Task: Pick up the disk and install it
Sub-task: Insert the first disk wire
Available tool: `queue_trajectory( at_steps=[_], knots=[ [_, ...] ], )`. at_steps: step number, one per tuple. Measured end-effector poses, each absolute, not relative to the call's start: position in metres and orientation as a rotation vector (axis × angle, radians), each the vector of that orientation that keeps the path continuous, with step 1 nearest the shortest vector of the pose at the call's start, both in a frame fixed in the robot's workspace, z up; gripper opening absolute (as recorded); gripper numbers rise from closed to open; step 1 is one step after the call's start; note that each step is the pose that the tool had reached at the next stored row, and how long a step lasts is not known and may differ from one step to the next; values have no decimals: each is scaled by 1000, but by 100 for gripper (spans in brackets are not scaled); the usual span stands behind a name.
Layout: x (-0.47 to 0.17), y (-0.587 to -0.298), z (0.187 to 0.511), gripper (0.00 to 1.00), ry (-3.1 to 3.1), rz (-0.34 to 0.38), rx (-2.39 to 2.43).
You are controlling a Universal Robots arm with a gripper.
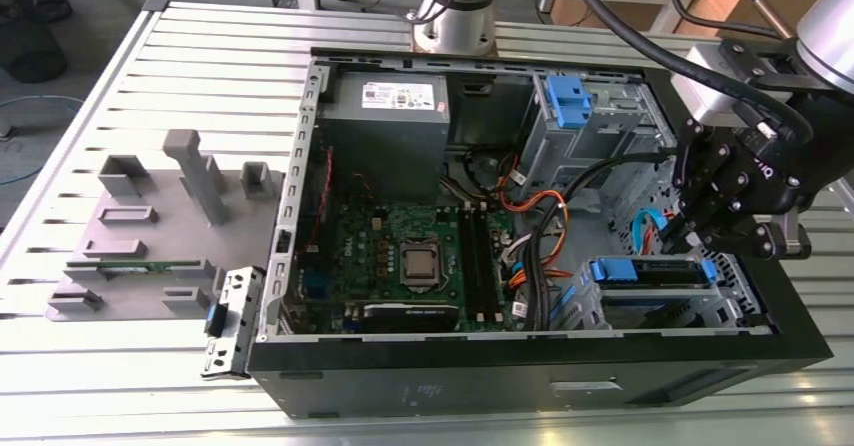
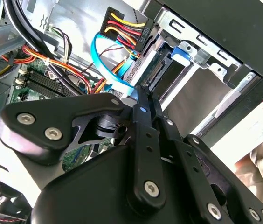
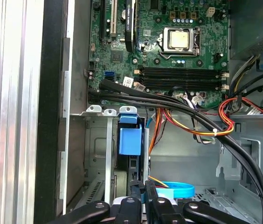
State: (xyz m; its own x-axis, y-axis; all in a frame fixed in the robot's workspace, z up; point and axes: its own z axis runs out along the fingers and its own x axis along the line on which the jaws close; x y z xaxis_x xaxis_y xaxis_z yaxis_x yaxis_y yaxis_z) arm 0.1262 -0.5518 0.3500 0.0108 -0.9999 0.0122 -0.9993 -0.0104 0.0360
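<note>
We see our black linkage gripper [image 1: 694, 228] hanging over the open black desktop computer case [image 1: 534, 376], just above the grey metal drive cage [image 1: 727, 296] in the case's corner nearest the exterior view's right. The disk [image 1: 650, 272], a flat metal drive framed by blue plastic rails, sits edge-up in that cage, its blue tab [image 3: 129, 140] showing beside the cage wall in the first wrist view. In both wrist views the fingers [image 2: 143, 109] lie pressed together, with nothing we can make out between them, their tips just beside the drive's connector edge. We judge the risks to be the light-blue flat data cable [image 2: 108, 65] and the orange-and-yellow wire bundle [image 3: 206, 126] close by the cage: either could snag, or the drive could jam askew in its rails
</note>
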Motion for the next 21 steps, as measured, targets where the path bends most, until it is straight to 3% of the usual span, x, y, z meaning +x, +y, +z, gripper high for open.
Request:
queue_trajectory(
  at_steps=[21],
  knots=[
    [125,-556,339,16,-2185,-25,2209]
  ],
)
